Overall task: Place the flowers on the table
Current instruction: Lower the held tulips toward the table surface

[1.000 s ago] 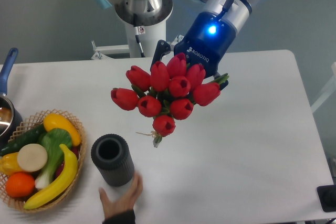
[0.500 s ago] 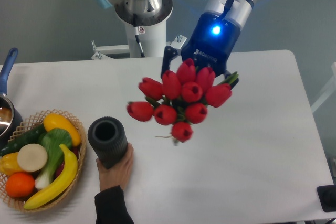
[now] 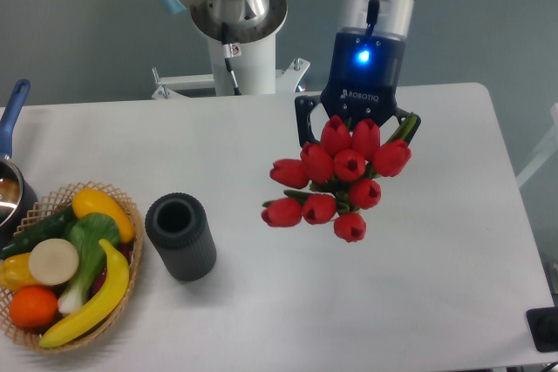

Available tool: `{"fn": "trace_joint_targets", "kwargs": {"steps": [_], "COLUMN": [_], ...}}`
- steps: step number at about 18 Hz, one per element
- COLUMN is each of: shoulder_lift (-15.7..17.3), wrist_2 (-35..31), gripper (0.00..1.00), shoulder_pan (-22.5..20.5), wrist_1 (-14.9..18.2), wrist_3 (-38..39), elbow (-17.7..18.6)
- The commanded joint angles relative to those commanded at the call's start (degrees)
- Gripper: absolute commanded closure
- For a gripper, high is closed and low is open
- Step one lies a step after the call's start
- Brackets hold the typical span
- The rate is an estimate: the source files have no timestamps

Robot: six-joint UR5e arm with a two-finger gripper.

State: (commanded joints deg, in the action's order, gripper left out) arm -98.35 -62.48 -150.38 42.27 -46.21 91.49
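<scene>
The flowers (image 3: 340, 176), a bunch of red tulip buds on green stems, hang in the air above the right middle of the white table (image 3: 436, 285). My gripper (image 3: 356, 124) is shut on their stems, with the buds pointing toward the camera and covering the fingertips. The dark gripper body with its blue light sits just above the bunch.
A dark grey ribbed vase (image 3: 180, 237) stands upright at the left of the table. A wicker basket (image 3: 63, 263) of fruit and vegetables is at the front left. A pot with a blue handle (image 3: 12, 154) shows at the left edge. The robot base (image 3: 235, 23) is behind.
The gripper has carried the flowers to the right and turned more upright. The person's hand that held the vase has withdrawn from view.
</scene>
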Motion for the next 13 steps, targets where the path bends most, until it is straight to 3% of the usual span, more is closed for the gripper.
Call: {"fn": "trace_joint_targets", "kwargs": {"steps": [5, 13], "shoulder_lift": [-2.5, -6.7], "wrist_2": [-12.3, -30.1], "gripper": [0.44, 0.44], "shoulder_pan": [2.6, 6.6], "wrist_1": [0.4, 0.5], "wrist_3": [-10.3, -20.0], "elbow": [1.7, 3.5]}}
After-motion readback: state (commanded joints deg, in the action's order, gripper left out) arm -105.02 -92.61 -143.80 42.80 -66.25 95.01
